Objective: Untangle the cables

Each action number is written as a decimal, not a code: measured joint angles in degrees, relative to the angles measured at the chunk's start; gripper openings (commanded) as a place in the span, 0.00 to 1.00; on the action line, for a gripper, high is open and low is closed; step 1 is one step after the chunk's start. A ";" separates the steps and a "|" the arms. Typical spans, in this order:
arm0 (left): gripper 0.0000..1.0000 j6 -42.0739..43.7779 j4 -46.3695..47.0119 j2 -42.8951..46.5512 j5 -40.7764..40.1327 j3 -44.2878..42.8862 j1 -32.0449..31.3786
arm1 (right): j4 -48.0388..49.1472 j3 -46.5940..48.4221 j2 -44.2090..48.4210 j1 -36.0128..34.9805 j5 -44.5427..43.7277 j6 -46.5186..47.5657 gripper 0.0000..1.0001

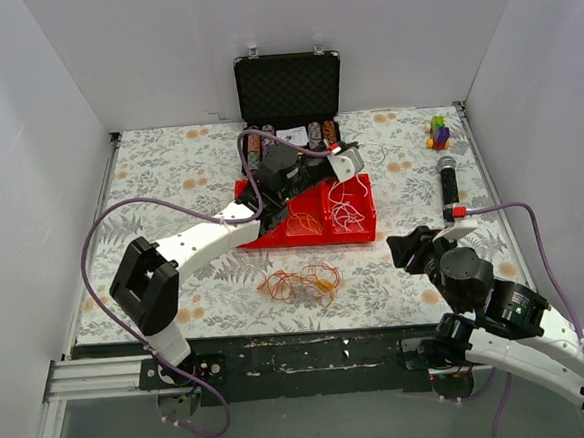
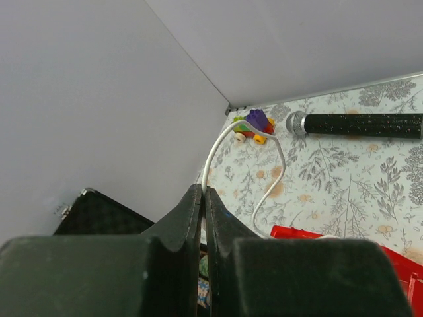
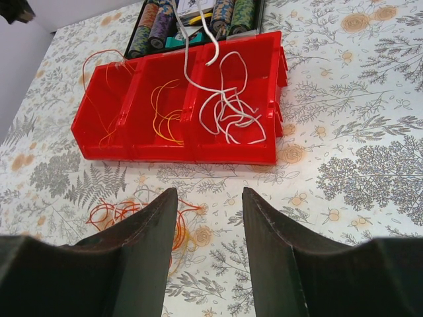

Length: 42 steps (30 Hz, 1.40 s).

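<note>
I hold a white cable [image 2: 209, 162] clamped in the left end effector [image 2: 203, 190] over the partly filled red bin [image 3: 238, 153]; right end effector [image 3: 208, 197] apart, tangle [image 1: 301, 281] on worktop [image 1: 169, 177] not yet sorted

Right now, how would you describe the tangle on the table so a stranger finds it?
Find the red bin in the middle of the table. Just below it in the top view lies a tangle of thin orange and red wires. Unlike the strands inside the bin, it sits in no compartment.
</note>
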State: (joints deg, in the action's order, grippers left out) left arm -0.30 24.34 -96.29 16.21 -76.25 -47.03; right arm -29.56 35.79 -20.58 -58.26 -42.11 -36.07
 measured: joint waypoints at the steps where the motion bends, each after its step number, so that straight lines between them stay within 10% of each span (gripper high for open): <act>1: 0.00 -0.46 0.11 -0.59 -0.20 0.11 0.00 | 0.00 0.00 0.00 0.00 0.02 -0.04 0.52; 42: 0.00 -6.62 -8.57 -11.17 -4.83 6.73 0.02 | -0.98 0.85 0.76 0.00 -1.31 -1.18 0.52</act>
State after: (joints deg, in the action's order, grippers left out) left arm -6.92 15.77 -107.46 11.38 -69.52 -47.00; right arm -30.55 36.64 -19.81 -58.26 -43.42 -37.26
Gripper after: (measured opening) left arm 0.020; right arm 0.522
